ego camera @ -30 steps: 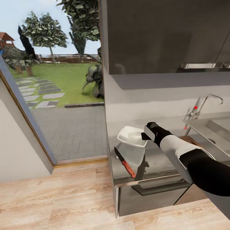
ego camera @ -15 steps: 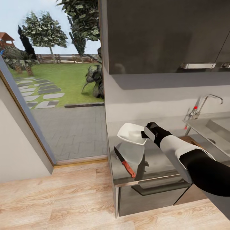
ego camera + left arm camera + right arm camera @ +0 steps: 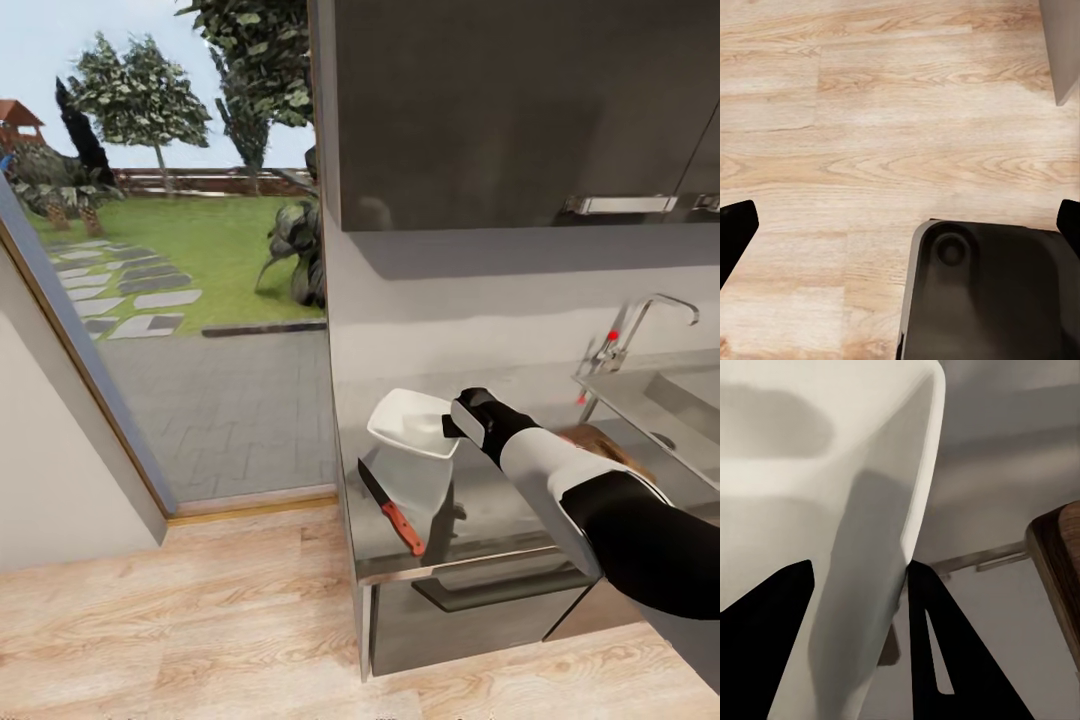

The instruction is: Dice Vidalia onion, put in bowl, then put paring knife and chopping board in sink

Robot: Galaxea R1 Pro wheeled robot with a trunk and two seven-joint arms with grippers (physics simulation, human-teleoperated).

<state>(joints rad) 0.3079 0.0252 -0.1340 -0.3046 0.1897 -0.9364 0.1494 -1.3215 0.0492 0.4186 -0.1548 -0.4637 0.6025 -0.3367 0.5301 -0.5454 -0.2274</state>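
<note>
My right gripper is shut on the rim of the white bowl, holding it tilted a little above the glossy grey countertop. In the right wrist view the bowl's wall runs between the two dark fingers. The paring knife, red-orange handle toward the counter's front edge, lies on the countertop just in front of the bowl. A brown corner of the chopping board shows behind my right forearm, and its edge sits beside the bowl. My left gripper hangs open over the wood floor.
The steel sink with its faucet lies at the right end of the counter. Dark upper cabinets hang overhead. A glass door to the garden stands left of the counter's end. The robot's base is below the left gripper.
The right gripper and the bowl have hardly moved. The knife and the rest of the scene have not moved.
</note>
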